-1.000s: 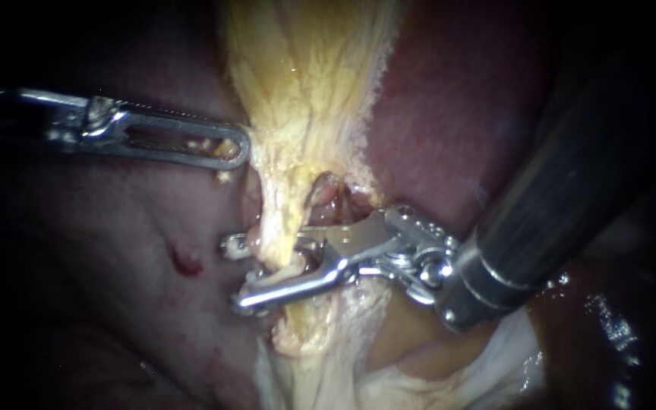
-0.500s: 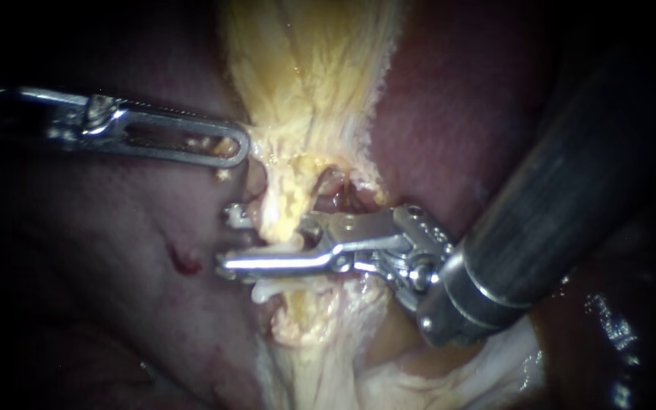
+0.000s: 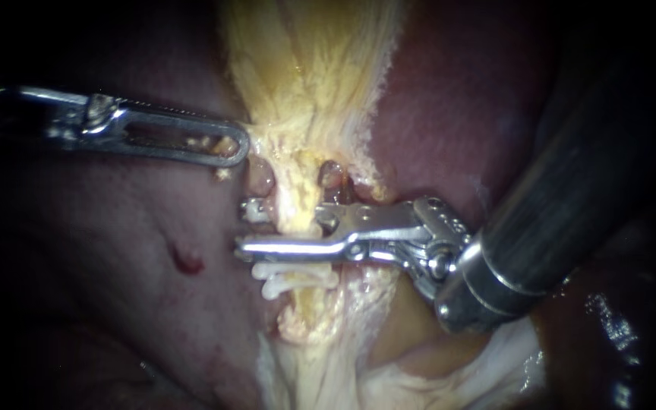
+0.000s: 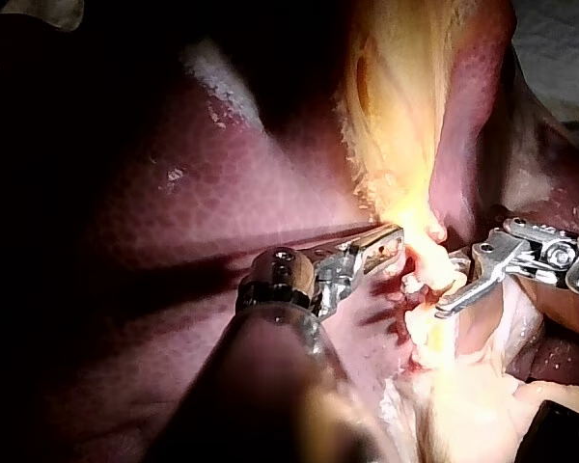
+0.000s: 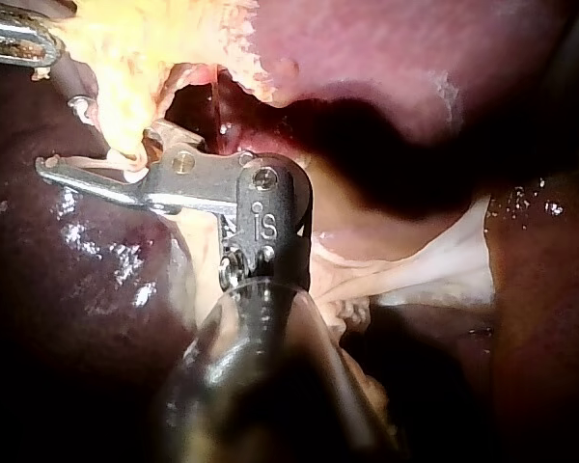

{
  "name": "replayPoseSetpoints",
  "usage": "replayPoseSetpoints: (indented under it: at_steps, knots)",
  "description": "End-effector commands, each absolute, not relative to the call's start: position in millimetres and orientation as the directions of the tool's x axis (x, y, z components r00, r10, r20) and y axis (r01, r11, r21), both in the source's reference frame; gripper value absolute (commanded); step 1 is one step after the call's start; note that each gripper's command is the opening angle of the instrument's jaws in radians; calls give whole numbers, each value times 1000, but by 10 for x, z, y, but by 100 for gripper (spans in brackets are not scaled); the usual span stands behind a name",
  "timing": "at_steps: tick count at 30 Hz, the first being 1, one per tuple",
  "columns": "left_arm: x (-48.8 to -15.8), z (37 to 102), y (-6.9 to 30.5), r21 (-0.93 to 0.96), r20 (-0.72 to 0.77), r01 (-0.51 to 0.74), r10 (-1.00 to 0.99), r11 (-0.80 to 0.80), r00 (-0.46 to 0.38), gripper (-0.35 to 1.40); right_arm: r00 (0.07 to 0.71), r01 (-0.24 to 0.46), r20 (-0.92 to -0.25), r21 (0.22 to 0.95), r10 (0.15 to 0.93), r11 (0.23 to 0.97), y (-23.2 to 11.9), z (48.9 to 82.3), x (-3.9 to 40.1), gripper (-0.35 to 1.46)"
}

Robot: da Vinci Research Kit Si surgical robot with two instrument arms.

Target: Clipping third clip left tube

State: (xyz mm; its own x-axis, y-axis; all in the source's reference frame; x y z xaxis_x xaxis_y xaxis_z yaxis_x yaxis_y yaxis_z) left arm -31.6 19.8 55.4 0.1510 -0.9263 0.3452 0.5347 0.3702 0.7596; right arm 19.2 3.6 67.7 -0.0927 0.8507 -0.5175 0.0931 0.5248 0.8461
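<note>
Endoscope, right instrument point(image 3: 246, 226): it is coming in from the right. Its jaws are lying level and still open around the tube point(image 3: 298, 219), with a gap between them.
Endoscope, change: half a second ago these jaws were sitting lower on the tube and standing wider apart. They are now higher and narrower.
Endoscope, clips point(image 3: 290, 269): two white bars are crossing the tube just under the lower jaw. They are showing whole now, where the jaw was covering most of them before.
Endoscope, left instrument point(image 3: 233, 148): it is staying where it was. Its jaws are lying together, with the tip pinching the edge of the tissue point(image 3: 305, 76) above the tube.
Endoscope, liver point(image 3: 115, 304): it is lying dark to the left of the tube, and its red spot point(image 3: 185, 262) is unmoved.
Left wrist, left instrument point(image 4: 386, 241): its tip is meeting the bright tissue point(image 4: 396, 116).
Left wrist, right instrument point(image 4: 458, 285): it is reaching in from the far side, with its jaws around the tube point(image 4: 429, 280).
Right wrist, right instrument point(image 5: 106, 154): its jaws are open around the tube point(image 5: 121, 145) ahead of the shaft.
Right wrist, left instrument point(image 5: 19, 37): it is showing only as a metal tip beyond the tissue point(image 5: 145, 39).
</note>
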Motion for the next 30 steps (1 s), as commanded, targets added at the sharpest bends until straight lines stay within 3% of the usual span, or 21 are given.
replayPoseSetpoints:
  at_steps: [1,8,11,18,30]
  knots:
    - [-316,554,198,760,345,535,-926,370,151,-35,-93,91,-517,846,851,525,35,677,192,13]
    - [-316,555,198,760,346,535,-926,371,151,-35,-71,140,-525,837,848,530,32,679,188,-35]
    - [-316,554,198,760,346,535,-926,371,151,-35,-55,178,-532,828,845,532,31,680,188,-35]
    - [-316,555,198,759,346,535,-926,371,151,-35,24,387,-577,758,816,525,31,685,186,-35]
    - [-315,555,198,760,345,534,-926,371,151,-35,27,395,-580,754,814,525,31,688,187,-35]
